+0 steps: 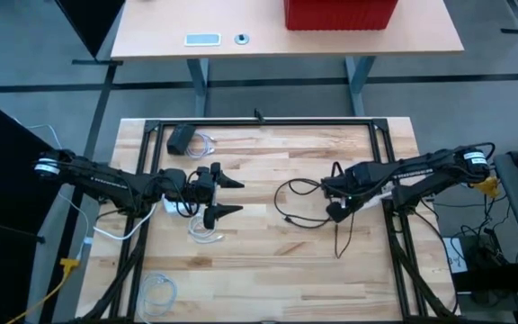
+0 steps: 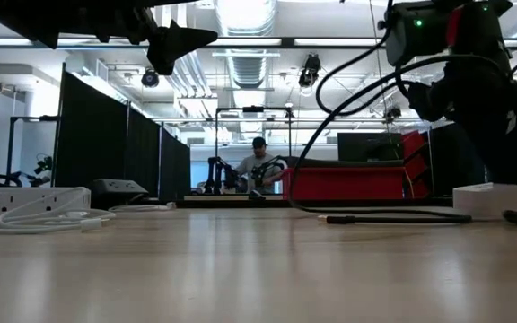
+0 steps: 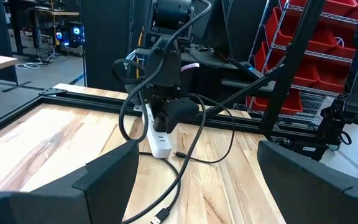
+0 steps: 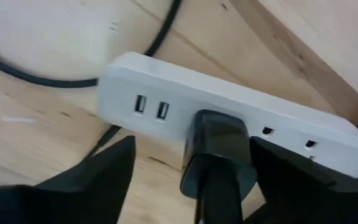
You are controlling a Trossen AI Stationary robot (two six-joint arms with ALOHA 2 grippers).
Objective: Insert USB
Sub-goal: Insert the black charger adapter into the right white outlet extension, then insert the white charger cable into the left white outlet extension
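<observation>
Far left of the overhead frame, the left arm is reaching in across the wooden table [image 1: 268, 270], and its left gripper [image 1: 226, 196] is hanging just left of centre with both fingers spread wide, nothing between them. Beside it, a loose white cable [image 1: 203, 231] is lying coiled on the boards, and a small black adapter [image 1: 182, 138] is sitting up near the upper left corner of the table frame.

Moving toward the middle, a black cable [image 1: 306, 202] is looping across the wood; in the left wrist camera its USB plug [image 3: 161, 216] is lying free on the table at the bottom of the frame, well apart from the strip.

Now the right side: the right gripper [image 1: 338, 200] is hovering low over the white power strip [image 4: 229, 106]. Its wrist camera is showing the fingers parted, straddling a black plug [image 4: 219, 149] already seated in the strip. Two USB ports [image 4: 151, 107] are sitting open just left of that plug.

Across the upper frame a second desk is carrying a red bin [image 1: 340, 13].
</observation>
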